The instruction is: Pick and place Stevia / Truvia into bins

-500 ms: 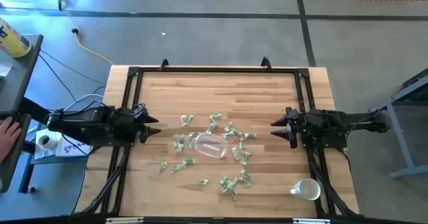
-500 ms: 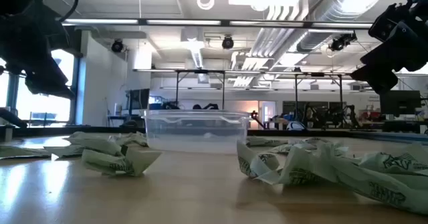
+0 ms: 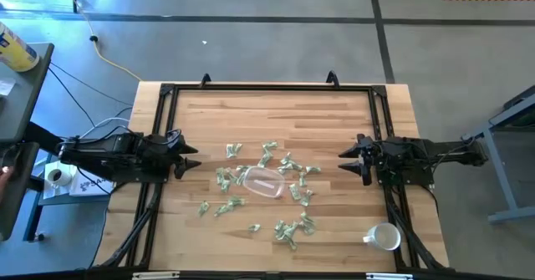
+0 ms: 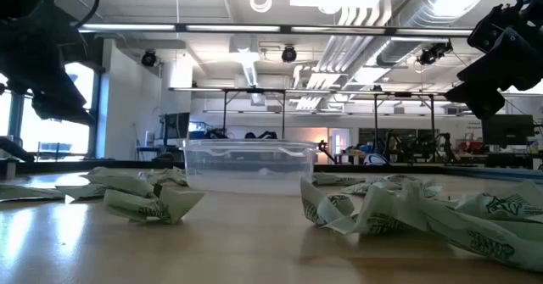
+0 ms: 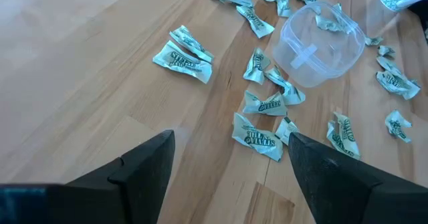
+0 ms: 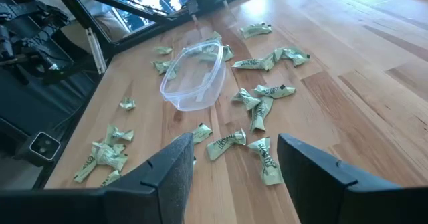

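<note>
1. Nothing shifted on the table since the earlier frame: both arms parked as before, packets and tub unmoved; only a person's hand (image 3: pixel 7 173), off the table well beyond the left arm, drawn back toward the picture's edge.
2. Left gripper (image 3: pixel 189 155) poised left of the clear tub (image 3: pixel 262 182), fingers (image 5: pixel 144 170) spread wide, nothing between them.
3. Right gripper (image 3: pixel 346 159) hanging right of the tub, fingers (image 6: pixel 175 172) parted, likewise empty.
4. Stevia packets (image 3: pixel 227 180) scattered in a loose ring around the tub, several touching or just beside its wall, others well apart toward the near table edge; white mug (image 3: pixel 384 236) off to the tub's right, near the table corner. Tub apparently empty.
5. Handling, as a judgement: very light, thin, crumpled paper; soft, easily folded, likely to slide on the smooth wooden table (image 3: pixel 334 121) when nudged. Not fragile, though a hard pinch could tear the paper.
6. Best taken at a raised crease or lifted corner, e.g. the packet (image 5: pixel 181 51) lying alone, away from the tub, in the left wrist view; flat-lying ones harder to get under.
7. Tub itself light too: liable to skid if bumped during a drop.
</note>
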